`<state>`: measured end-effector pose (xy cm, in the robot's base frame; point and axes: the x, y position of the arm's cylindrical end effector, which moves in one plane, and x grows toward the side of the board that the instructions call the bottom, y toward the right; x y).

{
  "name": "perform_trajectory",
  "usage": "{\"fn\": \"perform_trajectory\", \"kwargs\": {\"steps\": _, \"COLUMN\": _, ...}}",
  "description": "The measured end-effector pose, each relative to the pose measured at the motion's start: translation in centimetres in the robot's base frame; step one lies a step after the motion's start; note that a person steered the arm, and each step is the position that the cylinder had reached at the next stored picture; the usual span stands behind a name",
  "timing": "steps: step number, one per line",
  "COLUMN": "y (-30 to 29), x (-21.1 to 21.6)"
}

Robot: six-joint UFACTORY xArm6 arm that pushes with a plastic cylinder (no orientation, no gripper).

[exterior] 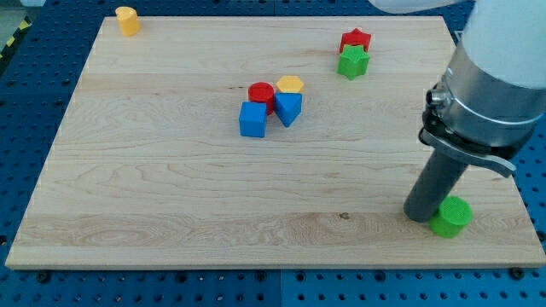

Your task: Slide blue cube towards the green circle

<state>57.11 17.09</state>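
My tip [421,215] touching green circle [451,216]; no pincer fitted, state untellable. Blue cube [252,119] well apart on bench [171,188]. Advice: circle behind cube's upper-left face, push steadily toward view's lower right.

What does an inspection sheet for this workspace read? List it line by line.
Surface: wooden board, flat, unmarked.
Job's things: blue cube mid-board, touching red cylinder; green circle at the view's bottom right.
Clutter: blue wedge-like block, yellow block, red star, green star, yellow block at far corner.
Grippers: my tip rests beside green circle, far from blue cube.
Cables: nothing seen.
Surroundings: blue perforated table.
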Motion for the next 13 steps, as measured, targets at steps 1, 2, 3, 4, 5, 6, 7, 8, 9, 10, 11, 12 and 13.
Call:
{"fn": "perform_trajectory", "kwargs": {"steps": 1, "y": 2.0, "x": 0.0}}
{"fn": "perform_trajectory", "kwargs": {"steps": 2, "y": 3.2, "x": 0.5}}
{"fn": "perform_trajectory", "kwargs": {"steps": 3, "y": 3.2, "x": 1.4}}
{"fn": "perform_trajectory", "kwargs": {"steps": 4, "y": -0.5, "x": -0.5}}
{"fn": "perform_trajectory", "kwargs": {"steps": 5, "y": -11.6, "x": -3.4}}
{"fn": "perform_trajectory", "kwargs": {"steps": 6, "y": -24.8, "x": -6.4}}
{"fn": "perform_trajectory", "kwargs": {"steps": 7, "y": -33.8, "x": -12.8}}
{"fn": "perform_trajectory", "kwargs": {"steps": 8, "y": -33.1, "x": -15.7}}
{"fn": "perform_trajectory", "kwargs": {"steps": 9, "y": -29.2, "x": -15.7}}
{"fn": "perform_trajectory", "kwargs": {"steps": 10, "y": -24.6, "x": -15.7}}
{"fn": "perform_trajectory", "kwargs": {"steps": 11, "y": -20.9, "x": -14.9}}
{"fn": "perform_trajectory", "kwargs": {"steps": 12, "y": -19.1, "x": -13.2}}
{"fn": "perform_trajectory", "kwargs": {"steps": 13, "y": -15.8, "x": -12.9}}
